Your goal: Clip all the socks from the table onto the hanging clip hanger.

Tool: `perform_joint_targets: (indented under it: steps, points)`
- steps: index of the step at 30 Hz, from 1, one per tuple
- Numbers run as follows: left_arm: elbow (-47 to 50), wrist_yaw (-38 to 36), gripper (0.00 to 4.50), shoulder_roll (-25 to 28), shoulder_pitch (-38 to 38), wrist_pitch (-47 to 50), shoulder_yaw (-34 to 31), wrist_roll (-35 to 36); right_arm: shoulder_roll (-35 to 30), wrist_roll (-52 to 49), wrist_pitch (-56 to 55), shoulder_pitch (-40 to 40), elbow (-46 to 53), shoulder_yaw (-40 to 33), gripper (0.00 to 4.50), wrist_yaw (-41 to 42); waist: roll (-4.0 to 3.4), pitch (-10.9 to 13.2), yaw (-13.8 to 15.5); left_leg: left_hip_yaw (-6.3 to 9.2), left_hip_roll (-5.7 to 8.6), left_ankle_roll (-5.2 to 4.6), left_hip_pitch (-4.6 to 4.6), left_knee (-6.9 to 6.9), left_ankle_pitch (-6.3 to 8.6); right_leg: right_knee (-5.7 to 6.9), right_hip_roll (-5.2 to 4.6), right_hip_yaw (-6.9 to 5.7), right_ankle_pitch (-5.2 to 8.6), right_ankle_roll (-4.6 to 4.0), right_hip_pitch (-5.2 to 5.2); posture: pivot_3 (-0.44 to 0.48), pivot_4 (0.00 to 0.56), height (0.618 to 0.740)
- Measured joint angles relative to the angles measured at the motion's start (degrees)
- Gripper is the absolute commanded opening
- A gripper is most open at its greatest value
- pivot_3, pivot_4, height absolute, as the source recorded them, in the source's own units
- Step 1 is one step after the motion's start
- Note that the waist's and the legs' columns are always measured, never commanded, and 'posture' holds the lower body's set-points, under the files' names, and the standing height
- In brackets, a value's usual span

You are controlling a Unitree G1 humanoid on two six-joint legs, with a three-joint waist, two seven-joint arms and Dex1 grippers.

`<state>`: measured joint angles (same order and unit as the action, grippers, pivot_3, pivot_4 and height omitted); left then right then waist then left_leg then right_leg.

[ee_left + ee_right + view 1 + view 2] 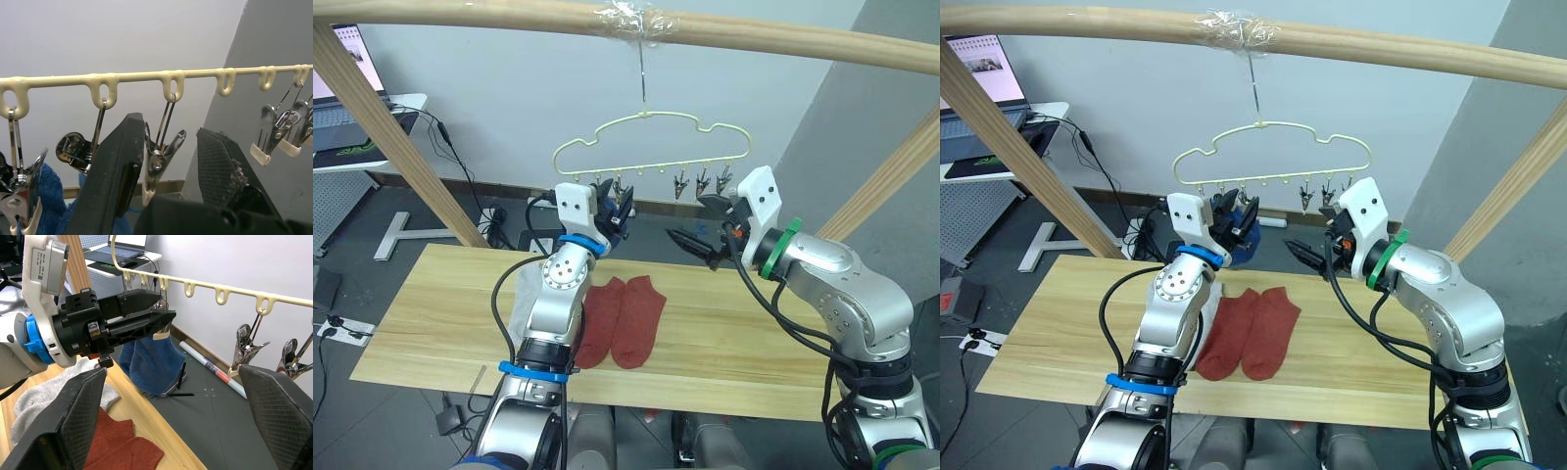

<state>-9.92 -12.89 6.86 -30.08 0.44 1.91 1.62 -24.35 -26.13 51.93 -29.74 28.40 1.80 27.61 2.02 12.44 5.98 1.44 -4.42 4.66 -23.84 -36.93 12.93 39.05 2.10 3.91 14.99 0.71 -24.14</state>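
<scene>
No legible writing on clip hanger (651, 147)

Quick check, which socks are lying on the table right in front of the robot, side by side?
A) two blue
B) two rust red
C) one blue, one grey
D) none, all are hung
B. Two rust red socks lie flat side by side on the table, a grey sock lies beside them, and blue sock fabric hangs from the clip hanger near the left gripper.
</scene>
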Motion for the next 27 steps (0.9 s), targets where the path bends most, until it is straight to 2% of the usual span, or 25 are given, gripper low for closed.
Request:
perform_joint_targets:
  steps: [12,15,17,21,27]
  points:
    - [-0.9,1.0,2.07,-0.3,-0.9,-1.0,0.0,-0.5,0.0,-0.4,0.1,-0.2,0.0,0.0,4.5,-0.2,0.0,0.0,0.0,0.0,0.0,0.0,0.0,-0.01,0.0,0.01,0.0,0.0,0.0,0.0,0.0,0.193,0.162,0.74]
    - [-1.2,0.9,1.52,-0.6,-0.9,-0.7,-0.1,-0.1,0.0,-0.4,0.1,-0.2,0.0,0.0,4.5,-0.2,0.0,0.0,0.0,0.0,0.0,0.0,0.0,-0.01,0.0,0.0,0.0,0.0,0.0,0.0,0.0,0.193,0.162,0.74]
    - [-1.3,1.0,0.84,-0.9,-0.9,-0.1,-0.2,0.5,0.0,-0.4,0.1,-0.2,0.0,0.0,4.5,-0.2,0.01,0.0,0.0,0.0,0.0,0.0,0.0,-0.01,0.0,0.01,0.0,0.0,0.0,0.0,0.0,0.193,0.162,0.74]
    - [-1.3,0.9,0.08,-1.1,-1.4,0.5,-0.6,1.2,0.0,-0.5,0.1,-0.2,0.0,0.0,4.5,-0.2,-0.02,-0.1,0.0,0.0,0.0,0.0,0.02,-0.01,0.0,0.02,0.0,0.01,-0.01,0.0,0.02,0.197,0.161,0.74]
    - [-1.3,0.8,0.02,-1.1,-1.4,0.4,-0.6,1.4,0.1,-0.5,0.1,-0.2,0.0,0.0,4.5,-0.3,-0.04,-0.1,0.0,0.0,0.0,-0.01,0.02,-0.02,0.0,0.02,0.0,0.0,-0.01,0.0,0.02,0.204,0.164,0.74]
